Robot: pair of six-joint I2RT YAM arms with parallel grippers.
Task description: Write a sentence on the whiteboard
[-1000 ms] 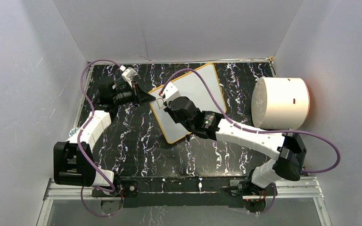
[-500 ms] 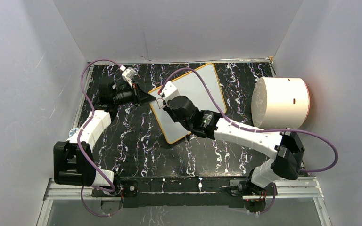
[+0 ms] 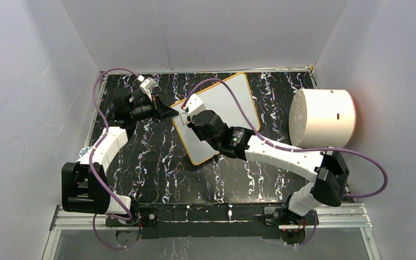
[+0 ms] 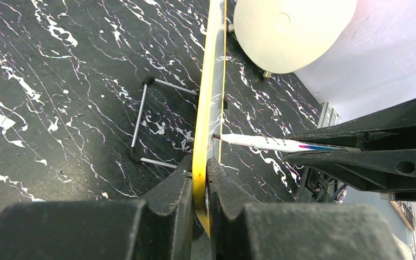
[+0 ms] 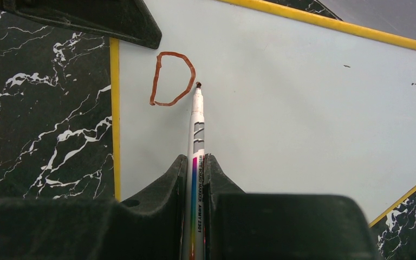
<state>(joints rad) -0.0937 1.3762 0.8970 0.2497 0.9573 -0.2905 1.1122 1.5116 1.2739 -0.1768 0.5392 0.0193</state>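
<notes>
Since a second ago the right arm [image 3: 281,154] has crept slightly toward 11 o'clock in the top view, while the left arm [image 3: 105,149] has stayed put. The right jaws are pinching a whiteboard marker [image 5: 196,141], its tip set against the whiteboard [image 5: 303,108] just at 3 o'clock of a red-brown letter D [image 5: 155,81]. The left jaws are clamped on the board's yellow rim [image 4: 201,108], at its 9 o'clock corner in the top view, near the D. The board rests on the dark marbled bench [image 3: 141,162], toward 12 o'clock of its middle. A thin wire frame [image 4: 138,116] props the board up from behind. A big white cylinder [image 3: 322,118] stands at 3 o'clock of the board, apart from it.
</notes>
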